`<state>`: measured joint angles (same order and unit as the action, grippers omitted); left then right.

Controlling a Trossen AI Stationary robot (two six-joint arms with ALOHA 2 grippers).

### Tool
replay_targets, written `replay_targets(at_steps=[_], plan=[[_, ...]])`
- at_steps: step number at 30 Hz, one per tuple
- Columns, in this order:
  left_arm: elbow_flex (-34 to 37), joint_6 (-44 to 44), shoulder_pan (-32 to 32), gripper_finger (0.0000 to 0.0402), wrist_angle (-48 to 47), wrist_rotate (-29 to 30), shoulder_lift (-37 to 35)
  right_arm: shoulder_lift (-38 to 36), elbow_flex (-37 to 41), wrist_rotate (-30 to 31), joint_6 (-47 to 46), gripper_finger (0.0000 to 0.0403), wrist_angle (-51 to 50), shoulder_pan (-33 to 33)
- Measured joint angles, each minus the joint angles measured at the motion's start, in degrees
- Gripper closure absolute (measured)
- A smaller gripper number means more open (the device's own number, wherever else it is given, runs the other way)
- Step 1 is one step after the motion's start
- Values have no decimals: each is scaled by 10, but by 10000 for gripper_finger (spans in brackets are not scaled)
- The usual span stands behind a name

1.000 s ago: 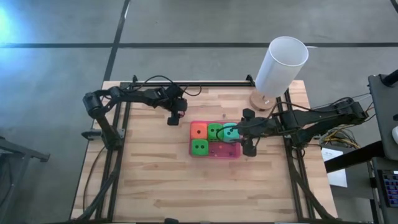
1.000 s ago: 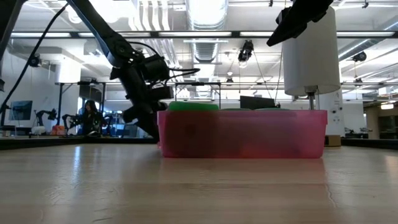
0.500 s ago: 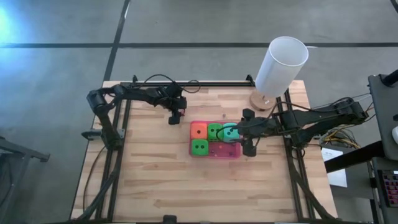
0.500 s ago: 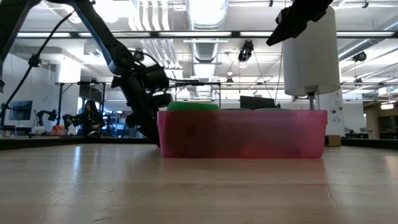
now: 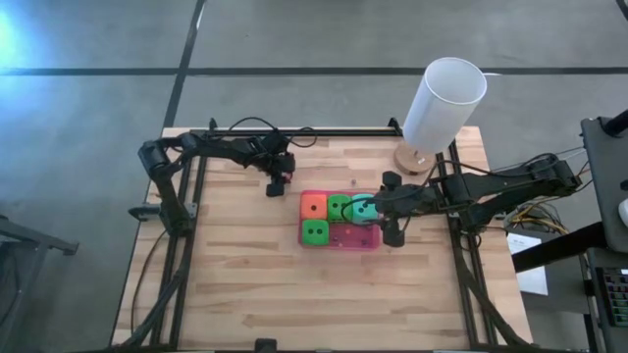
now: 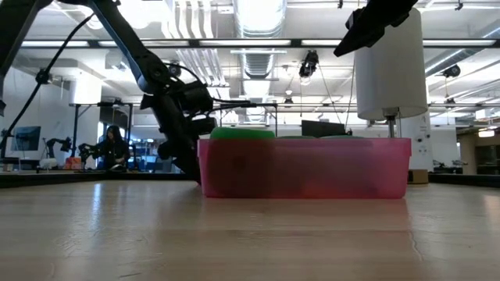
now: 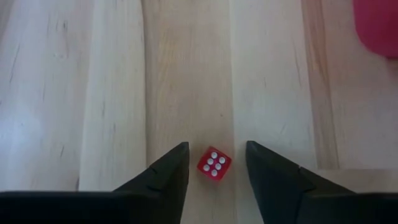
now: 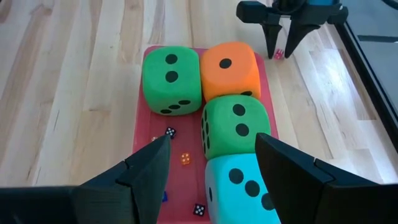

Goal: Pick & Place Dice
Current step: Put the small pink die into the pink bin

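Small red die (image 7: pixel 214 164), white pips: on bare wood just off the pink tray (image 5: pixel 365 241), between the left gripper (image 7: pixel 216 163) fingers, jaws narrow, not touching. Four soft dice, orange (image 5: pixel 313 206), two green (image 5: pixel 315 231), teal (image 5: pixel 364 208): on the tray. Right gripper (image 8: pixel 211 163): above the teal die, jaws wide, empty.
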<state>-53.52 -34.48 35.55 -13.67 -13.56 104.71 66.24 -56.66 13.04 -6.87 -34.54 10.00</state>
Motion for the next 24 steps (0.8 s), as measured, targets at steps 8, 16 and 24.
replay_targets(at_steps=[8, 16, 24], plan=[[1, -2, 0, 278, -7, 0, 0, 0, 0, 0, 0, 172, 3, 0], [1, -17, 0, 353, -12, 1, -1, 0, 0, 0, 0, 172, 5, 0], [2, -17, -2, 354, -20, 13, -13, 0, 0, 0, 0, 172, 6, 0]])
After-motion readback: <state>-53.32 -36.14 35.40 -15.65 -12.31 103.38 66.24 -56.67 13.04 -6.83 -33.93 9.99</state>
